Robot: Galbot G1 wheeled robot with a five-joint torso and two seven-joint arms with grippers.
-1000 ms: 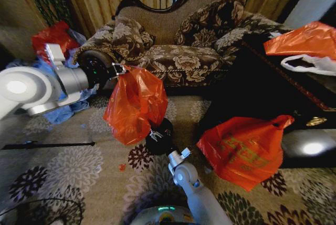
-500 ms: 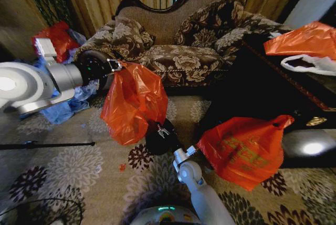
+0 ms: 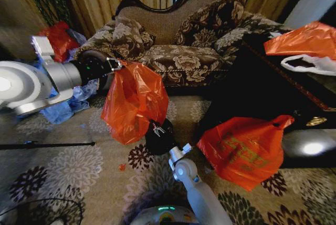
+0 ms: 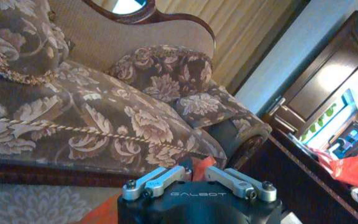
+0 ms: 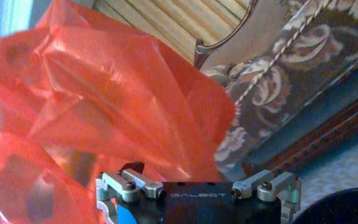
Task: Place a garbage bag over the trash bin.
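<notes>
The garbage bag [image 3: 134,101], thin crinkly red-orange plastic, hangs in front of the sofa from my left gripper [image 3: 119,65], which is shut on its top edge. In the left wrist view a strip of the bag [image 4: 199,165] sits pinched in that gripper [image 4: 197,176]. The trash bin [image 3: 161,140], small and black, stands on the carpet under the bag's lower right edge, partly covered by it. My right gripper [image 3: 156,129] is at the bin's rim beside the bag's bottom. In the right wrist view it [image 5: 191,171] is open, with the bag [image 5: 117,107] draped just ahead and the bin [image 5: 344,207] beside it.
A larger printed orange bag [image 3: 247,149] lies right of the bin against a dark cabinet [image 3: 262,96]. An orange bag [image 3: 304,38] and a white bag [image 3: 310,64] lie on top. The sofa [image 3: 184,51] is behind, with red and blue bags [image 3: 55,38] at left. A black rod [image 3: 47,144] lies on the carpet.
My left arm has lifted the bag's top slightly. My right wrist swung a little right and back, with its gripper staying at the bin.
</notes>
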